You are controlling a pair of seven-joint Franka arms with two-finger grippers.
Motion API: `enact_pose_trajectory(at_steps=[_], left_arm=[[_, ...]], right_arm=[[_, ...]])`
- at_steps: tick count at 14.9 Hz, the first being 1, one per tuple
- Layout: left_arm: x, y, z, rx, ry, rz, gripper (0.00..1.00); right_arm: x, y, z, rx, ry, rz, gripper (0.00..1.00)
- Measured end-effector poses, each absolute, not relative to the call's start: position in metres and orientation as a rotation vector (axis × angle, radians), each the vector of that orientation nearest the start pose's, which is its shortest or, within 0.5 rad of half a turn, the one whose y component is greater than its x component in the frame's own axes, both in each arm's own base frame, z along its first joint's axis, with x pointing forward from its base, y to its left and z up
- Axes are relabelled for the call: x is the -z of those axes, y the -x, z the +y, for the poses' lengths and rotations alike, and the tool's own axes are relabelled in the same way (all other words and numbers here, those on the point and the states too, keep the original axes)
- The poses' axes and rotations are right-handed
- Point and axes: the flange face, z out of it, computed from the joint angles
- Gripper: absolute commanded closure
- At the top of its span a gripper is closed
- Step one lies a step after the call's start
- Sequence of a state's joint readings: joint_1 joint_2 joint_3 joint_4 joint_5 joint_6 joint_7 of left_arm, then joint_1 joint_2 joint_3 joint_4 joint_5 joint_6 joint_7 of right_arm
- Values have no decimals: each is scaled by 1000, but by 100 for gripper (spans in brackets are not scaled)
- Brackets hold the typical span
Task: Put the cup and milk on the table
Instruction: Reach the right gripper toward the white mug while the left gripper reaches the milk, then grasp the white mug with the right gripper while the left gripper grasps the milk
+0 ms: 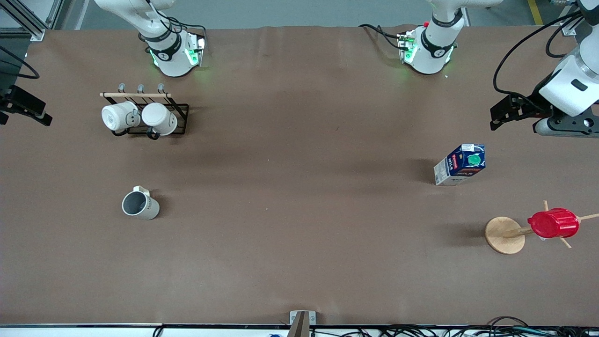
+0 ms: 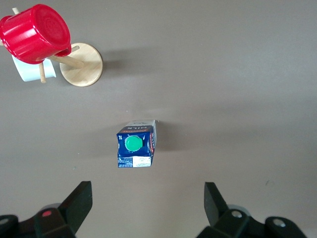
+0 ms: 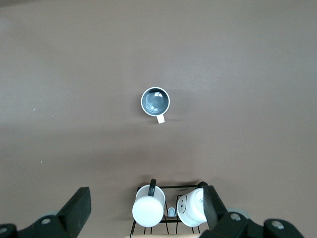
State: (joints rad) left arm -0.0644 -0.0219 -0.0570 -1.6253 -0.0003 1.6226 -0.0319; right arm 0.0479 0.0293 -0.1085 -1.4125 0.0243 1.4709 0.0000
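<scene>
The off-white cup (image 1: 140, 206) with a grey inside stands upright on the brown table (image 1: 299, 224), toward the right arm's end; it also shows in the right wrist view (image 3: 155, 101). The dark blue milk (image 1: 461, 164) with its green cap stands upright toward the left arm's end, and shows in the left wrist view (image 2: 136, 145). My left gripper (image 1: 498, 113) (image 2: 147, 191) is open and empty, high over the table beside the milk. My right gripper (image 1: 32, 111) (image 3: 146, 193) is open and empty, high up, near the mug rack.
A black wire rack (image 1: 180, 119) with a wooden bar holds two bright white mugs (image 1: 138, 117), farther from the front camera than the cup. A wooden stand (image 1: 503, 234) carries a red ribbed cup (image 1: 552, 223), nearer to the front camera than the milk.
</scene>
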Motion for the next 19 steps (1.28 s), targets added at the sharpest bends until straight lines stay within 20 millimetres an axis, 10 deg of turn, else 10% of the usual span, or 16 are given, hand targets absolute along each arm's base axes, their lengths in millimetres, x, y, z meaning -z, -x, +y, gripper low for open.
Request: enact_pose_trajectory(at_steps=[12,19], left_arm=[[-595,-558,-46,-35,3165,72,1],[-515,-585,-46,-59,3165,54,0]], right_arm=[[-659,-558,-20,13,3121,62,0],[-477,-634,-22,-35,3139,-142,0]])
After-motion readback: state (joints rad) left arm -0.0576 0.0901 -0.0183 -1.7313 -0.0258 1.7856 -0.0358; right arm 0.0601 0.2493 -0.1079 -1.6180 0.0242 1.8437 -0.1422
